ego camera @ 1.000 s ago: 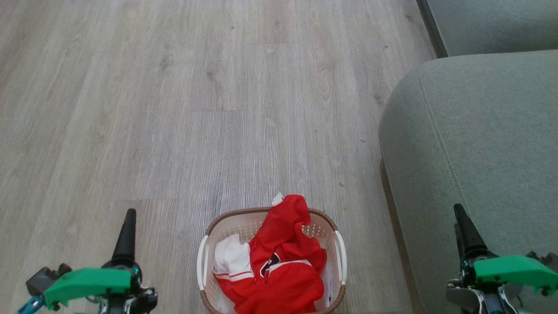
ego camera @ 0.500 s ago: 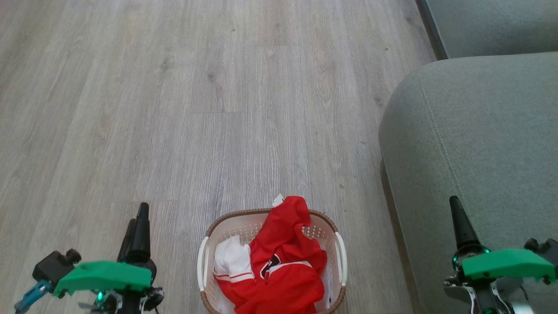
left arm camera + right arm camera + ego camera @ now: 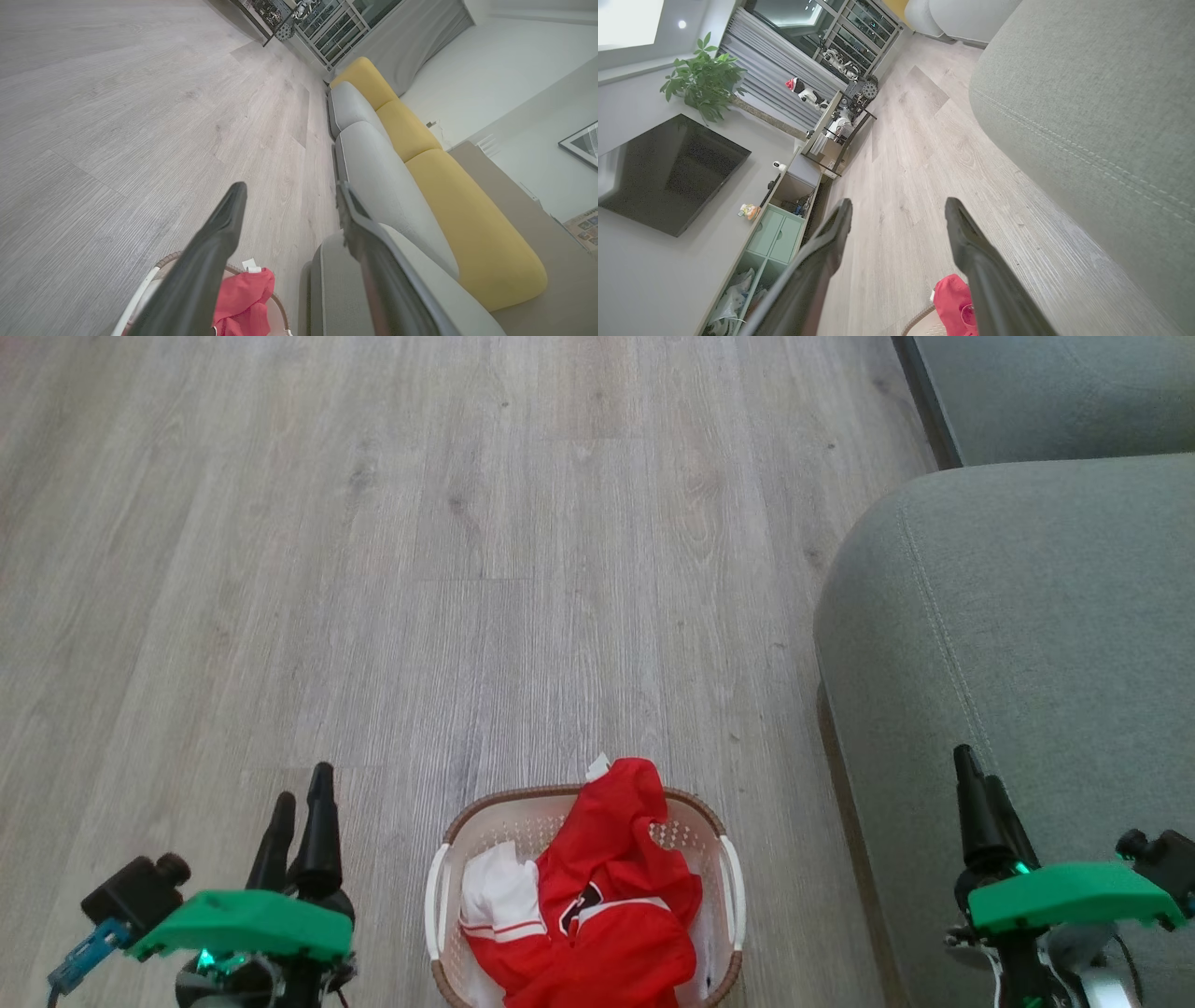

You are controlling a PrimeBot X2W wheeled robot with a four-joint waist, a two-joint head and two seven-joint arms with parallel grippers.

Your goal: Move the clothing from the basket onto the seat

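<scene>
Head view, with both wrist views. The basket (image 3: 504, 799) stands on the wood-plank floor (image 3: 467, 569) at bottom centre, its near end cut off by the frame edge. The clothing (image 3: 607, 887), a crumpled red heap, lies inside the basket; 1 fold rises over the far rim, where a small white tag (image 3: 596, 767) sticks out. A white part (image 3: 490, 887) with thin red stripes lies at the heap's left, and a black-and-white emblem (image 3: 579, 901) shows near its middle. The seat (image 3: 1027, 644) fills the right side, near the basket but apart from it, with a strip of floor between them; nothing red lies on it. A 2nd grey cushion (image 3: 1055, 392) sits beyond it at top right.

The left gripper (image 3: 303, 786) hangs over the floor to the left of the basket, touching nothing. In the left wrist view its 2 fingers (image 3: 210, 252) stand well apart with nothing between them: jaws open and empty. The right gripper (image 3: 977, 768) hangs over the seat's near part. In the right wrist view its fingers (image 3: 976, 261) are likewise spread wide and hold nothing, with the seat's stitched seam (image 3: 1064, 144) to their right.
</scene>
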